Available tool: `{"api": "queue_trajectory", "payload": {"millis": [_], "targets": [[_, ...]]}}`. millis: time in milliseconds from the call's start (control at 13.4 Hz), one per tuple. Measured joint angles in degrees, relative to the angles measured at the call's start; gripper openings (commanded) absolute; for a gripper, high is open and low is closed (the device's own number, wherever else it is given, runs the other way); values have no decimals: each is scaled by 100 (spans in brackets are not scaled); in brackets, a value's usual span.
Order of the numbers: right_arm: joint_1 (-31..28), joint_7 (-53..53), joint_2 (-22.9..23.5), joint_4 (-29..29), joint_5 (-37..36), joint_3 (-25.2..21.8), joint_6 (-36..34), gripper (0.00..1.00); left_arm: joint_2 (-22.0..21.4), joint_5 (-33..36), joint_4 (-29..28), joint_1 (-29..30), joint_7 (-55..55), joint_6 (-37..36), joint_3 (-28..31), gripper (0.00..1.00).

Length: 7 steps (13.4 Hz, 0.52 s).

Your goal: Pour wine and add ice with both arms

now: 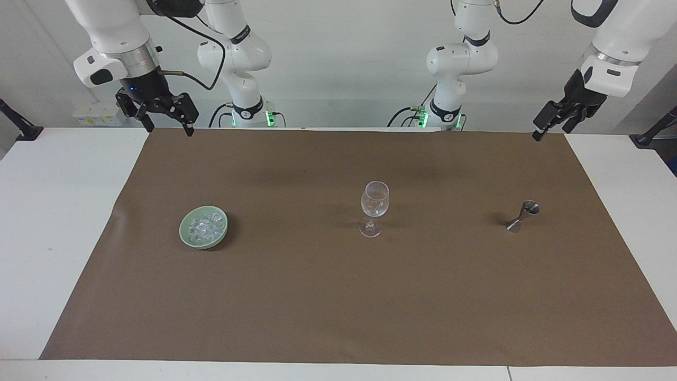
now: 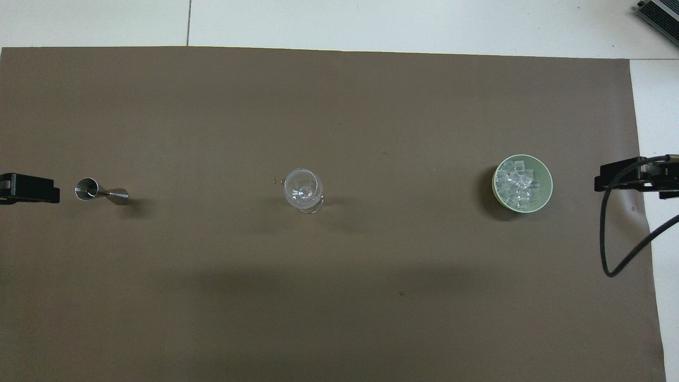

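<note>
Left hand (image 1: 550, 123): upper right of the facing frame, raised over the mat's corner, fingers spread, empty.
Right hand (image 1: 165, 121): upper left of that frame, over the mat's edge, fingers spread, empty; this arm waits.
Jigger (image 1: 522, 215): right of frame, below the left hand and nearest that arm; it stands upright.
Wine glass (image 1: 374, 207): mid-frame, upright, apparently empty.
Bowl (image 1: 185, 236): left of frame, below the right hand.
Ice (image 1: 205, 226): heaped in the bowl, none in the glass.
</note>
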Motion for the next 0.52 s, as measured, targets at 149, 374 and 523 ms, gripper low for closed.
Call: {"api": "queue_trajectory", "payload": {"millis": [149,374,523], "targets": [[0,0,0,0,0,0,0,100,-18,-23,-38,42,-86,33,-1,100],[0,0,0,0,0,0,0,100,-27,-31,-87,115,-530,126,1,100],[0,0,0,0,0,0,0,100,-28,-38,-100,138,-1313,186,4,100]]}}
